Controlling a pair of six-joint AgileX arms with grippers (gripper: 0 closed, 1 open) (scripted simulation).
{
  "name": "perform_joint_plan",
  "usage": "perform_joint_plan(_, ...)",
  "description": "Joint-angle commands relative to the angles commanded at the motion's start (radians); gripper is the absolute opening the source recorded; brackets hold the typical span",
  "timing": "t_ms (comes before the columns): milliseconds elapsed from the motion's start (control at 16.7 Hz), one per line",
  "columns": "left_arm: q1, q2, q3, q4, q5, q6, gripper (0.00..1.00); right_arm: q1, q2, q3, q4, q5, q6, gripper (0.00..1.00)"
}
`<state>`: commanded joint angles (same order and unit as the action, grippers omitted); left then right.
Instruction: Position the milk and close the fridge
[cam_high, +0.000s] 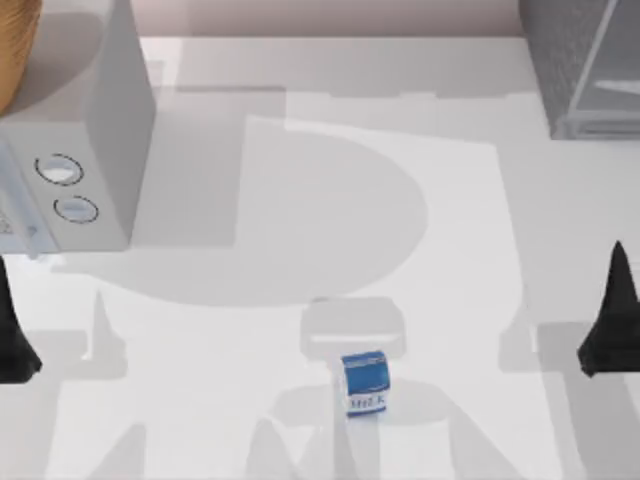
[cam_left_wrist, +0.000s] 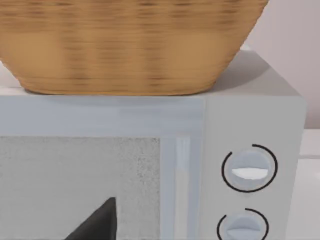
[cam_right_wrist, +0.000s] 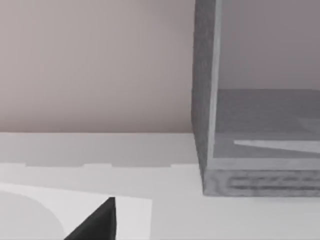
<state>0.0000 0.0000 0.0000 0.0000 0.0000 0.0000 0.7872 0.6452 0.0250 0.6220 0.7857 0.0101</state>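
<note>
Bright, even light falls on the white worktop (cam_high: 460, 230) from above. Soft grey shadows overlap across its middle and along the near edge, one pooling just behind the milk (cam_high: 366, 382). No glare shows. The basket (cam_left_wrist: 130, 45) looks blurred in the left wrist view.

The fridge (cam_high: 580, 70) is cut off by the top view's upper and right edges, so only one corner of it shows, and its door's position cannot be told. Left of the fridge, the light grey box with two dials (cam_high: 75, 150) runs past the left edge, and the basket (cam_high: 15, 50) on top of it is cropped to a sliver. Nearer than the fridge, the right gripper (cam_high: 610, 335) is clipped by the right edge, as is the left gripper (cam_high: 12, 345) by the left edge opposite. The milk (cam_high: 366, 383) carries lettering too small to read clearly.
</note>
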Motion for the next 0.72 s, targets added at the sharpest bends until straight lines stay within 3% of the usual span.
perform_joint_plan(240, 0.0, 0.0, 0.0, 0.0, 0.0, 0.0, 1.0, 0.126, 0.112, -0.001, 0.099, 0.131, 0.007, 1.0)
perform_joint_plan(720, 0.0, 0.0, 0.0, 0.0, 0.0, 0.0, 1.0, 0.154, 0.155, 0.012, 0.128, 0.151, 0.016, 1.0)
